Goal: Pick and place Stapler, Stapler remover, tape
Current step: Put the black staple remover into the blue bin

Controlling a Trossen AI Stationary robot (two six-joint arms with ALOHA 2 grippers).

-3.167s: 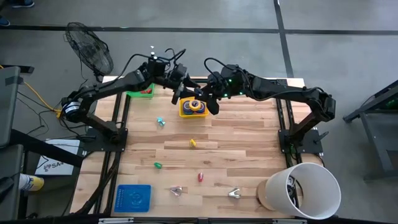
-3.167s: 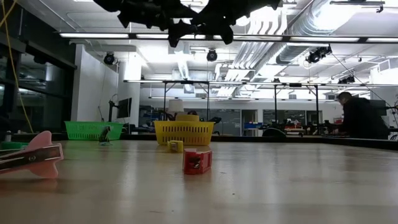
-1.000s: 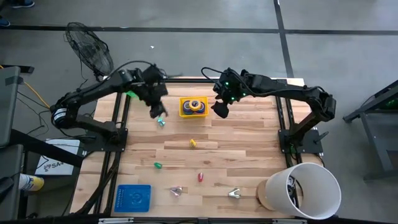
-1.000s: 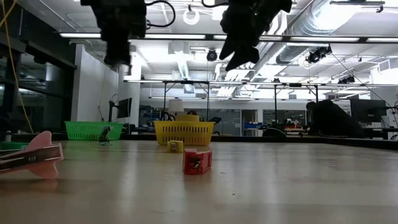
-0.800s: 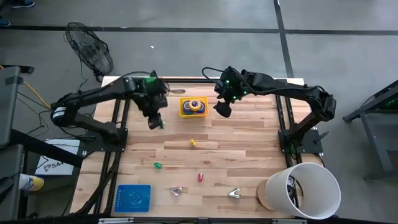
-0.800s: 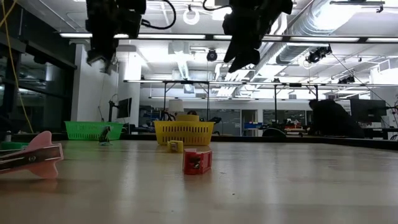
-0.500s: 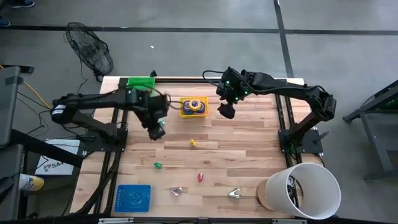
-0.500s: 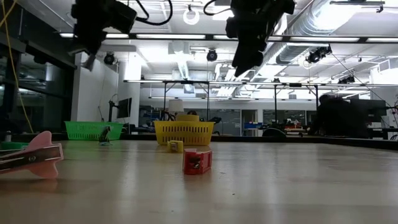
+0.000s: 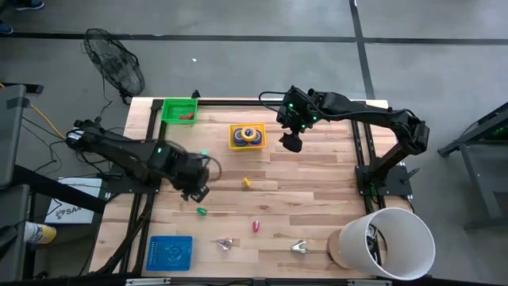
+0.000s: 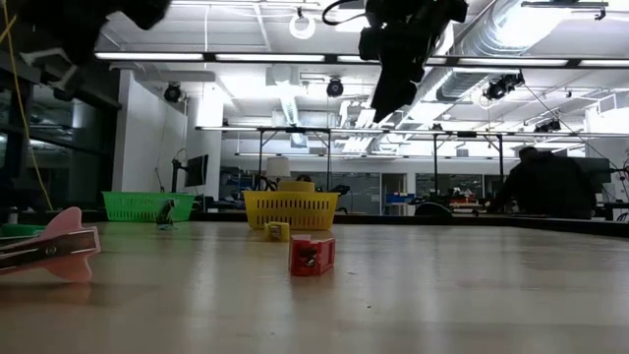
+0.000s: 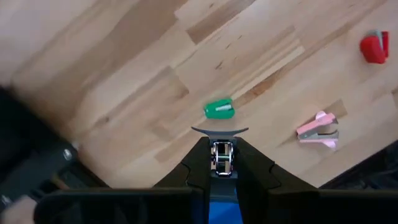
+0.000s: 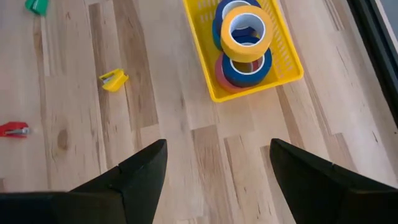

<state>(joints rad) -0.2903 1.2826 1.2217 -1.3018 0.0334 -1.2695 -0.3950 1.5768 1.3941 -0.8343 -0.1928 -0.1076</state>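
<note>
Several tape rolls (image 9: 248, 135), a yellow one (image 12: 247, 28) on top of blue ones, lie in a yellow basket (image 12: 261, 87) at the far middle of the table. My right gripper (image 9: 292, 143) (image 12: 214, 163) hangs open above the table, just right of the basket. My left gripper (image 9: 198, 193) (image 11: 222, 132) is shut in the air over the left middle, with a green stapler (image 11: 219, 109) on the wood just nearer. Yellow (image 9: 246, 183) and red (image 9: 255, 226) staplers and a pink stapler remover (image 11: 317, 127) lie loose on the table.
A green basket (image 9: 178, 110) stands at the far left corner. A blue basket (image 9: 171, 253) lies at the near left, a second stapler remover (image 9: 298, 248) near the front edge, and a white bucket (image 9: 385, 242) at the near right corner.
My left gripper has swung from beside the yellow basket toward the table's near edge and a little left, rolling about its own line as it went. It has closed and come down lower.
</note>
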